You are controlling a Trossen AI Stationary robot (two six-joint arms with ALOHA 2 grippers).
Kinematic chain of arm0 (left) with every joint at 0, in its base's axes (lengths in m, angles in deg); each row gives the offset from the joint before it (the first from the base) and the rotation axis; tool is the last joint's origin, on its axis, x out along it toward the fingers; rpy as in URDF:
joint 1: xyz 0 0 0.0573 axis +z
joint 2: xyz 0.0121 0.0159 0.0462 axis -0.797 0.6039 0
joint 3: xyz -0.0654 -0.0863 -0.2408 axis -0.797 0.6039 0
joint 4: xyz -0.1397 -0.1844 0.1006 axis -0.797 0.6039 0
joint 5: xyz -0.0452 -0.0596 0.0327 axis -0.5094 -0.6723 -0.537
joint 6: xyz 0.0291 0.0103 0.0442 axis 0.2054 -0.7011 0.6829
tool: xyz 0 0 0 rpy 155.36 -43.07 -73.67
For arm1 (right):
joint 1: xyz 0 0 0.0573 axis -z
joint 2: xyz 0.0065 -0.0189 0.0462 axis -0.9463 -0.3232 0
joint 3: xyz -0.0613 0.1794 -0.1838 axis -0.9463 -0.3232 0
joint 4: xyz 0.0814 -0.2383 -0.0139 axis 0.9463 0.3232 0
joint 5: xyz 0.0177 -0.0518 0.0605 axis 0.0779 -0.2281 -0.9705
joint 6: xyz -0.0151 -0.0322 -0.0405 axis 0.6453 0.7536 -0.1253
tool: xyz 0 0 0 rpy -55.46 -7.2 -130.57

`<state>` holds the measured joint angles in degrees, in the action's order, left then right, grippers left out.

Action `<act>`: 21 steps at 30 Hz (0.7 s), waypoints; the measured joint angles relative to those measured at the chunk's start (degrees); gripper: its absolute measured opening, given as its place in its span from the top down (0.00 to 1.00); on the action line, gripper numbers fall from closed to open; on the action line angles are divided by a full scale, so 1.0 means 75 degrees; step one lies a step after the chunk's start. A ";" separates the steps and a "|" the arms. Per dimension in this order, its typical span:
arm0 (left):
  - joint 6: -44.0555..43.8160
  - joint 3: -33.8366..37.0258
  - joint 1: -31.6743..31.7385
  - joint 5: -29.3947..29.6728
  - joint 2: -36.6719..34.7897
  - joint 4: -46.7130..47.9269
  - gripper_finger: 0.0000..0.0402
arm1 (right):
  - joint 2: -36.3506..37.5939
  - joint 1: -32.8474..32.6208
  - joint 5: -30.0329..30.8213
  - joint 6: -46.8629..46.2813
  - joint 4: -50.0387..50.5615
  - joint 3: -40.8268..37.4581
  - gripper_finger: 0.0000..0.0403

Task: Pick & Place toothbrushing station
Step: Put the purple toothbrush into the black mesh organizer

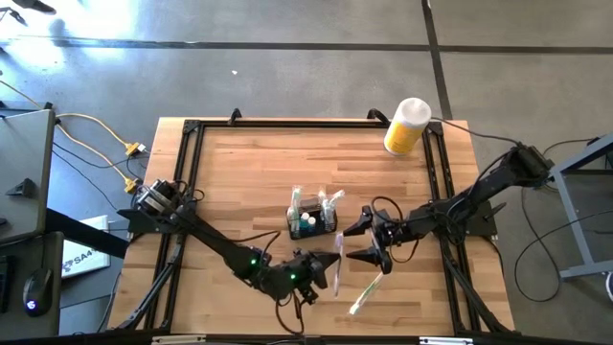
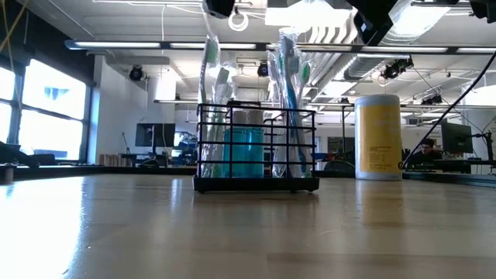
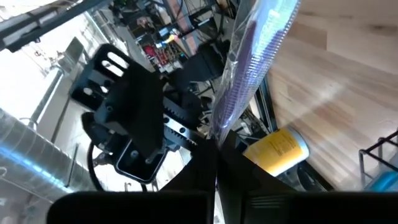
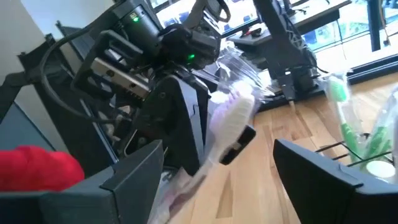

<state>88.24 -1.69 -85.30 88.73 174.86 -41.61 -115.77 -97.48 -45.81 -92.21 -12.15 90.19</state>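
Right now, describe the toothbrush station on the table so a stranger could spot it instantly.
On the wooden table, look near the middle, between the two arms. The toothbrushing station is a small black wire caddy holding wrapped toothbrushes and white-capped teal bottles. Unlike the yellow cylinder at the far edge, it is boxy, see-through mesh.

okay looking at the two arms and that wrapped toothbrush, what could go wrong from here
1. The left gripper alone is shut on the wrapped toothbrush, and the right gripper is open; slick wrapping might slip or twist.
2. The two grippers are close together and could collide.
3. The caddy is already crowded, so insertion could snag or tip it.
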 joint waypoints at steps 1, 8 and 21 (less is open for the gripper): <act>0.0000 0.0000 0.0039 -0.0034 0.0000 0.0002 1.00 | 0.0000 0.0050 -0.0017 -0.0078 0.0000 0.0000 0.26; -0.0008 0.0000 0.0229 -0.0489 0.0000 -0.0031 1.00 | 0.0000 0.0191 -0.0174 -0.0117 0.0006 0.0000 0.26; 0.0026 0.0003 0.0597 -0.1000 0.0000 -0.0356 1.00 | -0.0003 0.0300 -0.0246 -0.0080 0.0034 0.0000 0.28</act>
<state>88.44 -1.67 -80.83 81.22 174.86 -44.28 -115.79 -95.23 -47.66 -92.81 -11.89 90.19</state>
